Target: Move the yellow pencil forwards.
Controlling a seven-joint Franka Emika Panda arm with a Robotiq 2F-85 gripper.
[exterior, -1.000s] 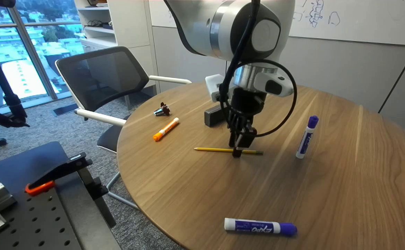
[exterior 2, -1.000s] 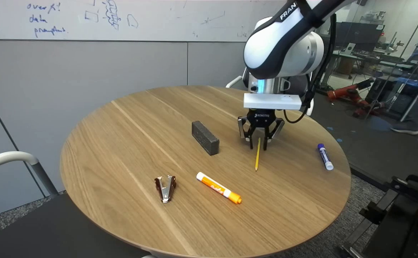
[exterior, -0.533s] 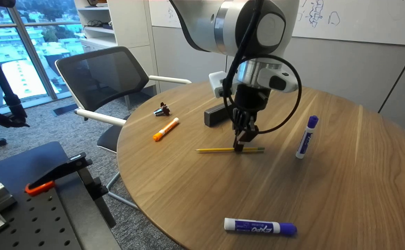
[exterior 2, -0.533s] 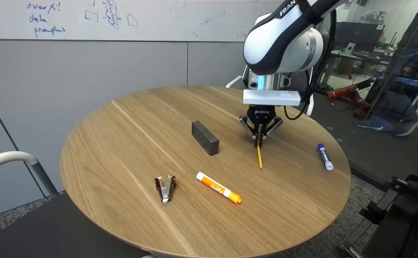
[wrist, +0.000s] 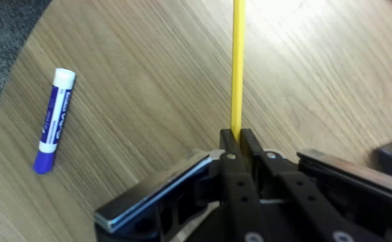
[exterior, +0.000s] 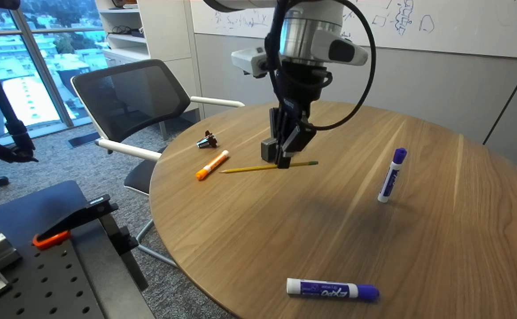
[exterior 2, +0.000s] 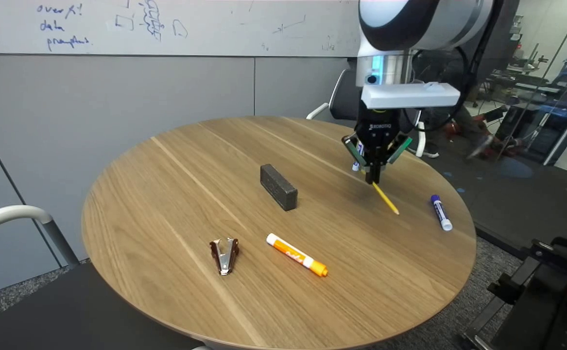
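Shows, in an exterior view, one gripper (exterior: 283, 165), closed tight on one yellow pencil (exterior: 258, 168) and holding it aloft over one round wooden table (exterior: 240, 230). Grasped nearer the green end than the sharpened tip, with the tip directed toward one orange marker (exterior: 212, 165) lying near the table's edge. Counted on the tabletop besides: two white-and-blue markers (exterior: 322, 288), one close to the camera, one farther back toward the whiteboard (exterior: 475, 31). Just beside the table, one mesh-backed chair (exterior: 130, 99) with white armrests. Shows, in an exterior view, one staple remover (exterior 2: 224, 262) and one dark block (exterior 2: 278, 188), each well apart from the gripper. Counted here too: one orange marker and two white-and-blue markers, one of them partly hidden behind the gripper. Shows, in the wrist view, two fingers (wrist: 229, 141) pinched together with the one yellow pencil between them, running up and out past the top edge of the frame. Off to the left, one white-and-blue marker lying with its cap toward the bottom; at the right edge, one corner of the dark block, cut off by the frame.
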